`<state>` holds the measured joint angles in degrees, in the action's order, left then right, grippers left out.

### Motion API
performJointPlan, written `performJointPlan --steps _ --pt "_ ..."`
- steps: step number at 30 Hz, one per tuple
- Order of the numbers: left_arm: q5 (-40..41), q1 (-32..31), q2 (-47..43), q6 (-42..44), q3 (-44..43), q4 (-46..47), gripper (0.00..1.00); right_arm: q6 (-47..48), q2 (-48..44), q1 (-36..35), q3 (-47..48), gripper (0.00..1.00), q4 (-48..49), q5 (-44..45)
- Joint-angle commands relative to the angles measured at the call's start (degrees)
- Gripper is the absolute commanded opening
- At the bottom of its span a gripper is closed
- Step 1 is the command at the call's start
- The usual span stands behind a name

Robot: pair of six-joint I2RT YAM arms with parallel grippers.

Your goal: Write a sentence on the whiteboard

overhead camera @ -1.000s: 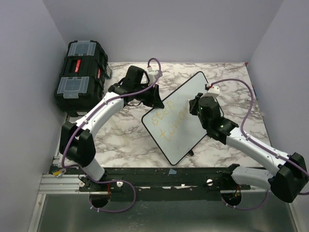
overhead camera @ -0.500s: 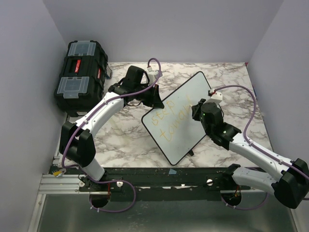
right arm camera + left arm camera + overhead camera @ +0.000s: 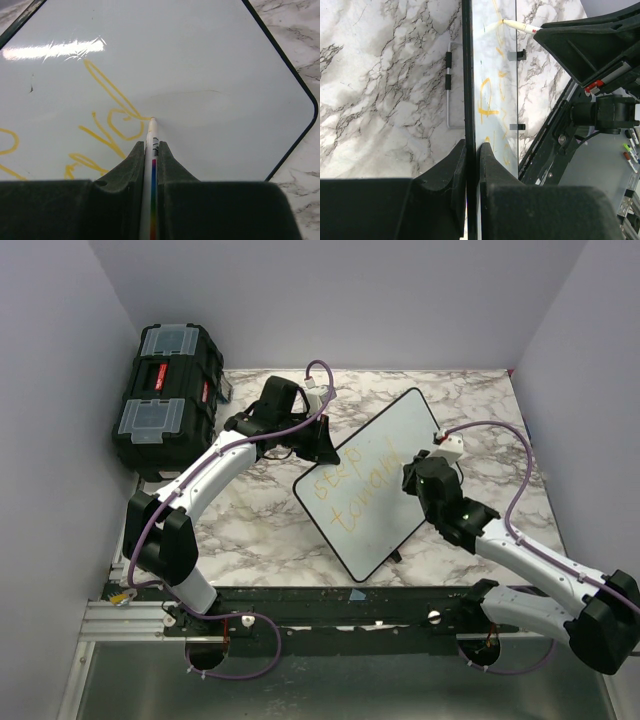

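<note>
Both of my grippers are closed on something. My left gripper (image 3: 471, 146) pinches the thin black rim of the whiteboard (image 3: 492, 60), one finger on each face. The board runs straight ahead of those fingers, seen edge-on, with its written face to their right. Far ahead on that face I can see the tip of the white marker (image 3: 517, 26) touching the surface.

My right gripper (image 3: 151, 145) is pressed together around that marker, whose label has rainbow stripes. It sticks straight out between the fingers, and its tip rests on the board at the right end of a looped letter. The sentence (image 3: 107, 117), in yellow-orange strokes, lies ahead and to the left of this gripper, and bare white board lies to the right.

From overhead, two slanted lines of writing show on the board, and I cannot read them surely. My right gripper sits at the end of the lower one. The board lies over the marble table (image 3: 250, 530). A black toolbox (image 3: 165, 400) stands well off to the left, beyond my left arm.
</note>
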<state>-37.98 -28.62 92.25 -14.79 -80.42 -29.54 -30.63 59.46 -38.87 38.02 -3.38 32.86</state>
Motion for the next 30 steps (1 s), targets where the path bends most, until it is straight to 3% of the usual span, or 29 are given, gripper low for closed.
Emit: performJointPlan --steps 1,10,16,30 --pt "0.78 -1.17 -2.43 5.82 0.27 1.73 0.0 -0.86 2.23 0.02 -1.56 0.01 -5.32 0.13" --pt "0.86 -1.2 -2.43 6.08 0.26 1.51 0.0 0.48 0.87 0.01 4.06 0.01 -8.5 4.41" --pt "0.89 -1.17 -2.39 6.17 0.27 1.53 0.0 1.42 -2.8 -0.05 7.45 0.01 -11.09 2.42" --pt "1.14 -1.0 -1.38 6.26 1.73 2.76 0.0 3.33 -11.49 -0.06 6.08 0.01 -16.7 -17.81"
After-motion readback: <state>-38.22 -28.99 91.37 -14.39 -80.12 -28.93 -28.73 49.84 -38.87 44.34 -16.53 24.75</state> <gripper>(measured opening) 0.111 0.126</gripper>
